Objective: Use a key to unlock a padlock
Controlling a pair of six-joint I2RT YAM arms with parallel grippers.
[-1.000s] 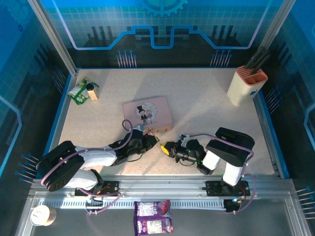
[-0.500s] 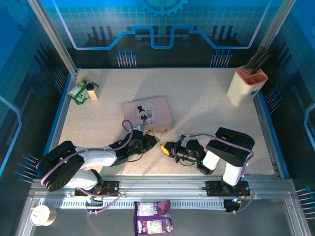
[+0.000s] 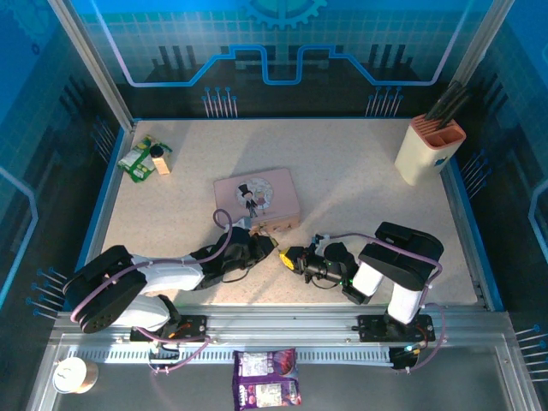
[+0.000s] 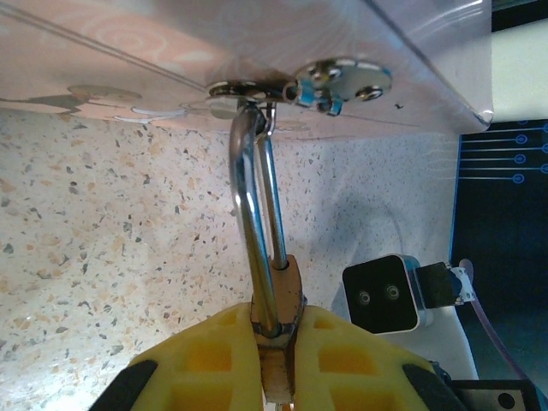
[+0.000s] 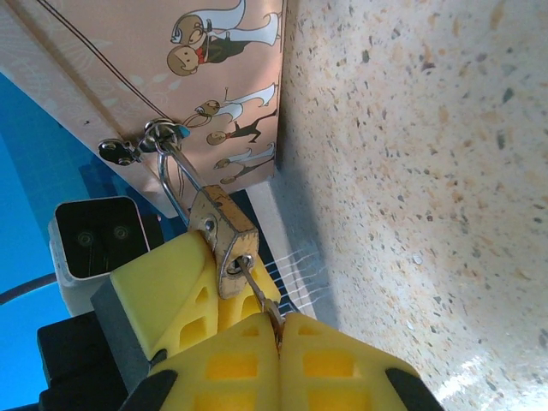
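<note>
you are working the key (image 5: pixel 255 293) at the keyhole now: your right gripper (image 5: pixel 279 338) is pinching its head between closed pads, the blade reaching the bottom face of the padlock (image 5: pixel 221 233), while your left gripper (image 4: pixel 274 347) is clamping the brass body just beside the pink tin (image 5: pixel 218 94). i am judging that the next move is calling for a small twist around the blade's axis, the left holding firm. the right wrist view is showing key and keyhole; the left wrist view is showing the shackle (image 4: pixel 253 184) passing through the tin's hasp (image 4: pixel 257 87).
</note>
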